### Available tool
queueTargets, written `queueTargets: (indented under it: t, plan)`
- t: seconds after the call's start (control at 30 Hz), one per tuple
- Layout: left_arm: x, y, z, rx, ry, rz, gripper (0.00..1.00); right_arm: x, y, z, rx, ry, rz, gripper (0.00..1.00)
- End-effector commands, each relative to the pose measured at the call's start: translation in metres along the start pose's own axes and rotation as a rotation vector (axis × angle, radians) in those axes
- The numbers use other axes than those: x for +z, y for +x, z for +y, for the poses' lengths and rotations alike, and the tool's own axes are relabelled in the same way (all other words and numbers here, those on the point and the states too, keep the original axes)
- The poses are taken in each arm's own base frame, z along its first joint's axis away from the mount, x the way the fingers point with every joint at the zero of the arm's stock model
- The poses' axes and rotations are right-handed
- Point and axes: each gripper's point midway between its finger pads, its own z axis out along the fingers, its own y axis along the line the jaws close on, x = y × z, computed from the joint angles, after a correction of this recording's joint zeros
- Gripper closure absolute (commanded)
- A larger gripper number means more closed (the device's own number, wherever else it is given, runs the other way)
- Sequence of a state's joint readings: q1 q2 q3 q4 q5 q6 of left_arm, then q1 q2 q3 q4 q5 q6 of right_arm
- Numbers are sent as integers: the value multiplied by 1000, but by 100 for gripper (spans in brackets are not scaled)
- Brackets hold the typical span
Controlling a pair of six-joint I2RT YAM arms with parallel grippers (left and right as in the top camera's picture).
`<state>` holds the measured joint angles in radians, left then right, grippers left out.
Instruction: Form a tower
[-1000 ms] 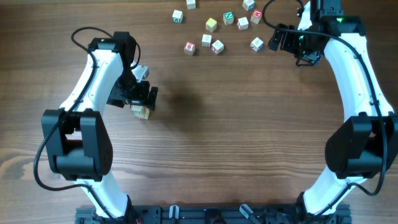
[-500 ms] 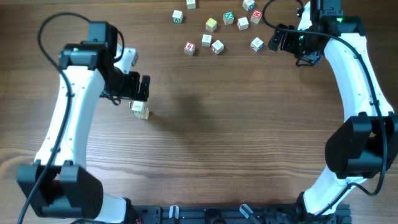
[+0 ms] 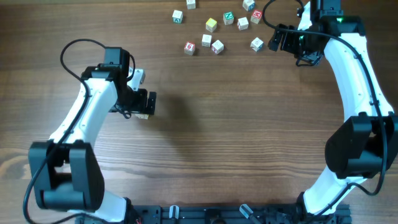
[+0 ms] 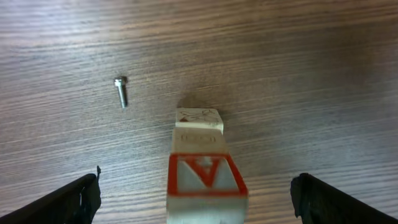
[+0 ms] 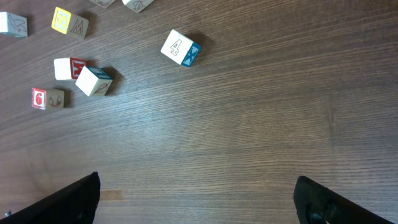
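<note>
Tower stands on its own left of centre in the overhead shot, a little stack of pale letter cubes. The cube nearest the left wrist camera shows a red-framed V. I can't count the cubes for sure from this angle.

The left gripper hangs right over the stack with its jaws spread wide. One finger sits at each bottom corner of the wrist view, and neither touches the cubes. My guess is it's parked there either to check that the stack stays up or to line up for another go, because nothing is in its grasp. A small screw lies on the table just up and left of the stack, apart from it.

The right gripper is at the top right of the overhead view, also wide and empty. It's next to the loose cubes scattered along the top edge, so it's probably waiting to grab the next one. A cube with a 4 is the nearest one in its own camera.

Compared with half a second ago, the left arm has swung back down and in. Then the stack was visible below the gripper in the overhead shot, and now the gripper covers nearly all of it. The stack itself doesn't look like it has shifted. The right arm and the loose cubes haven't budged.
</note>
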<state>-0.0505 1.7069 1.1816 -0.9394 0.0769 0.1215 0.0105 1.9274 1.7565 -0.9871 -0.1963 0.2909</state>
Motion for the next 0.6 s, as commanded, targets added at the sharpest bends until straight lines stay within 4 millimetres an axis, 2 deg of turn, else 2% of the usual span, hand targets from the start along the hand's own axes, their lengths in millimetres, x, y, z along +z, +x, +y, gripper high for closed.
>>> queueTargets:
  t: [0.0, 0.1, 0.57]
  plan:
    - [25, 10, 0, -20, 16, 84, 0, 6, 1, -2, -2, 18, 7, 0]
    - [32, 14, 0, -22, 18, 114, 0, 6, 0, -2, -3, 18, 6, 0]
    - [45, 3, 3, 50, 15, 89, 0, 6, 0, -2, -3, 18, 5, 0]
